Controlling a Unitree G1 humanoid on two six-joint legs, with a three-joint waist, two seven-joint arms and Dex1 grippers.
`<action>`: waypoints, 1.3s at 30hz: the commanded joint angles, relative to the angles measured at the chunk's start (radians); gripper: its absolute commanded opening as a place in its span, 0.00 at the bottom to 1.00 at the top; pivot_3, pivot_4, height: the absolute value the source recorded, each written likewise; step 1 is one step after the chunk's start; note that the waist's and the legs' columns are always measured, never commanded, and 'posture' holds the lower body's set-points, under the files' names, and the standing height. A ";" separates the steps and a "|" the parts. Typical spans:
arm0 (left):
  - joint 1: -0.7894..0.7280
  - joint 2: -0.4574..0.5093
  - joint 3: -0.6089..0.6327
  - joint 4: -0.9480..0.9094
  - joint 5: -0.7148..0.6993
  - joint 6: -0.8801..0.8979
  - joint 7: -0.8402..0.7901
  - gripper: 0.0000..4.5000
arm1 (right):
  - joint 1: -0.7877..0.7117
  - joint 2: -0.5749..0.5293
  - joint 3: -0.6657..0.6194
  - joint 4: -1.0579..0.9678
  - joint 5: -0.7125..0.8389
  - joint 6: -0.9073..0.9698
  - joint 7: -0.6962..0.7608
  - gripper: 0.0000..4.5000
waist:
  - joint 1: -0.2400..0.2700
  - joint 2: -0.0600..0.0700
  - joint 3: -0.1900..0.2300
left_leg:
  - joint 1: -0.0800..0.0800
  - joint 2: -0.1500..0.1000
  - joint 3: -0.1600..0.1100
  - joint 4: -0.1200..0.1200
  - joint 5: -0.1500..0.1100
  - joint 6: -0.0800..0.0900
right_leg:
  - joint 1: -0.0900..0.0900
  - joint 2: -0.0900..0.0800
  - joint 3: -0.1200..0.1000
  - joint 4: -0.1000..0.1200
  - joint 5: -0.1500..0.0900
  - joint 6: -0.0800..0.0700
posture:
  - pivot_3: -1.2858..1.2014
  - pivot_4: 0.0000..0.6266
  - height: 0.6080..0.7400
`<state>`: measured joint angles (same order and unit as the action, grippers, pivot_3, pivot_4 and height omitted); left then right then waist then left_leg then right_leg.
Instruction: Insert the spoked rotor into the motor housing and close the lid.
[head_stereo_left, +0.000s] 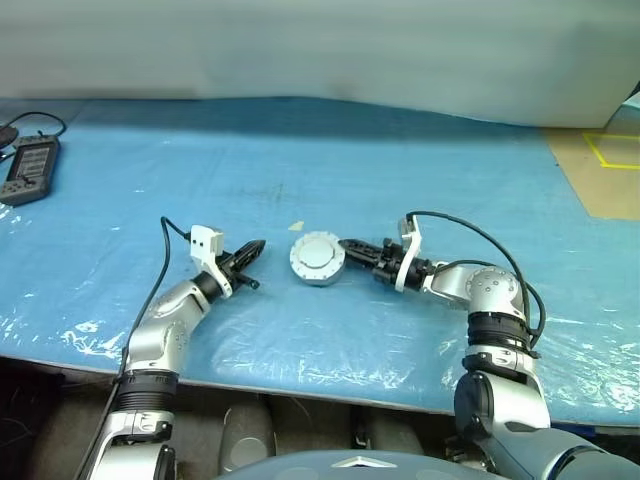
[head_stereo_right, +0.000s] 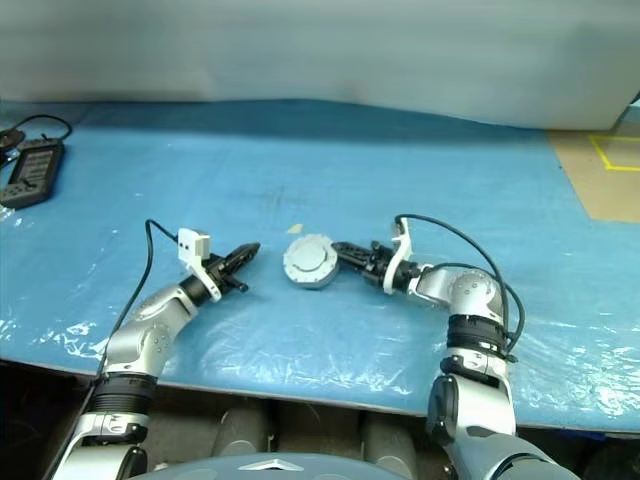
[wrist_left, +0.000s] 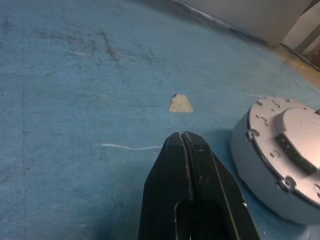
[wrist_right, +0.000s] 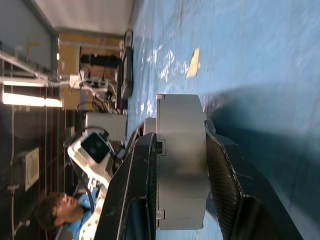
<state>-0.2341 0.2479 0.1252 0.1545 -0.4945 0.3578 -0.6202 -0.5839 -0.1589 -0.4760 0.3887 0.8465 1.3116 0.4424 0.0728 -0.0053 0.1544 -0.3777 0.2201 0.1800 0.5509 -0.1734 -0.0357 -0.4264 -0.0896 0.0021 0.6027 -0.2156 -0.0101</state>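
Observation:
The motor housing (head_stereo_left: 318, 258) is a round silver casing held up off the blue table, with its lid (wrist_left: 300, 145) sitting on top. The spoked rotor is hidden. My right gripper (head_stereo_left: 345, 246) reaches in from the right and is shut on the housing's rim. In the right wrist view, one black finger (wrist_right: 140, 165) lies against the lid face and the other against the base. My left gripper (head_stereo_left: 258, 246) is shut and holds nothing, a short way to the left of the housing with its tip (wrist_left: 182, 137) pointing towards it.
A small tan scrap (head_stereo_left: 296, 226) lies just behind the housing. A black handheld device (head_stereo_left: 30, 170) with a cable rests at the far left. The table's front edge (head_stereo_left: 300, 385) runs close below my arms. A person (wrist_right: 55, 210) is in the background of the right wrist view.

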 joint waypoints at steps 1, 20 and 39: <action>-0.006 -0.019 0.034 -0.049 -0.038 0.063 0.062 0.00 | -0.055 0.014 -0.089 0.017 0.067 -0.030 -0.037 0.24 | -0.001 0.000 0.000 | 0.000 0.000 0.000 0.000 0.000 0.000 | 0.000 0.000 0.000 0.000 0.000 0.000 | 0.52 0.24 1.00; -0.027 -0.171 0.141 -0.155 -0.360 0.226 0.104 0.83 | -0.176 0.073 -0.201 0.003 0.218 -0.096 -0.164 0.24 | -0.002 0.000 0.001 | -0.007 0.000 0.000 0.000 0.000 -0.001 | -0.007 0.000 -0.001 0.002 0.000 0.000 | 0.52 0.24 1.00; -0.104 -0.289 0.208 -0.150 -0.730 0.412 0.213 1.00 | -0.181 0.115 -0.146 -0.129 0.415 -0.050 -0.294 0.24 | -0.002 -0.001 0.002 | -0.007 0.000 -0.001 0.002 0.000 -0.001 | -0.007 0.000 0.000 0.002 0.003 0.004 | 0.52 0.24 1.00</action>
<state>-0.3221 -0.0408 0.3394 0.0234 -1.2006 0.7651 -0.4041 -0.7467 -0.0539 -0.6311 0.3218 1.1867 1.2547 0.1411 0.0711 -0.0066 0.1563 -0.3851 0.2196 0.1792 0.5529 -0.1737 -0.0367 -0.4339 -0.0891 0.0016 0.6051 -0.2128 -0.0058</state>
